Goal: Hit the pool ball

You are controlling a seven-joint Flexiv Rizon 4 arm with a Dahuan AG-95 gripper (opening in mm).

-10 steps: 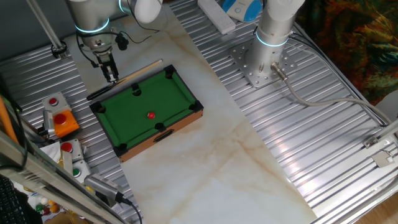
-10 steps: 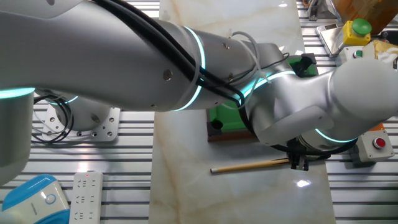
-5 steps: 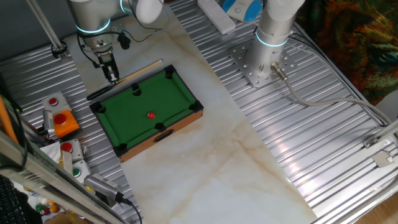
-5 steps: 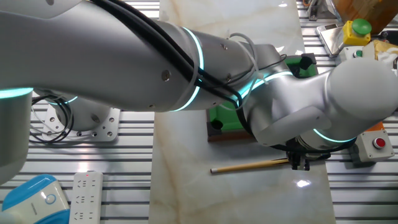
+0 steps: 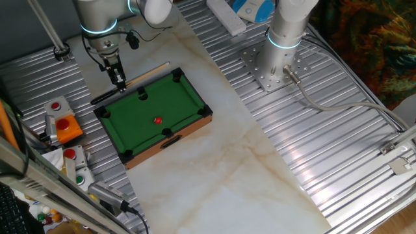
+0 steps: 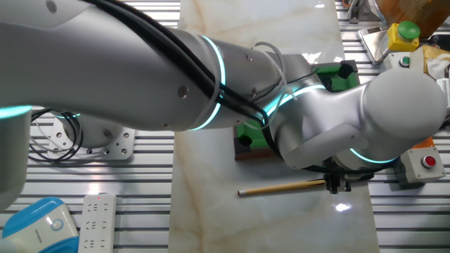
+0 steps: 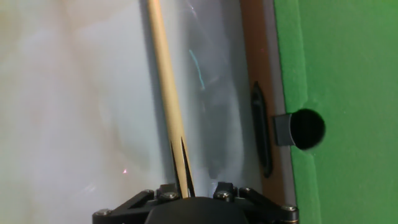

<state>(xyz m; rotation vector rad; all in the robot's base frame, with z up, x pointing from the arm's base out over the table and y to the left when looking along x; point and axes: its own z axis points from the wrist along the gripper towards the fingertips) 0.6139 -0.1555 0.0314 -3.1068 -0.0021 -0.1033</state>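
The gripper (image 5: pixel 120 82) hangs low over a wooden cue stick (image 7: pixel 166 99) that lies flat on the marble tabletop (image 5: pixel 260 169). In the hand view the cue runs straight out from between the jaws. They stand to either side of its dark-tipped butt end, but whether they are clamped on it or only straddling it cannot be told from these pictures. Over the last second the gripper has crept slightly along the cue, which has not moved, so the pickup looks unfinished and the strike is likely still some way off. Just to one side of the jaws, parallel to the cue, runs the wooden rail of the toy pool table (image 7: pixel 260 74), with a side pocket (image 7: pixel 306 129) cut into its green felt. Farther from the jaws, near the middle of the felt and well apart from the cue, sits the tiny red pool ball (image 5: pixel 157 120), untouched. No brand names, labels or readable writing show in any view.
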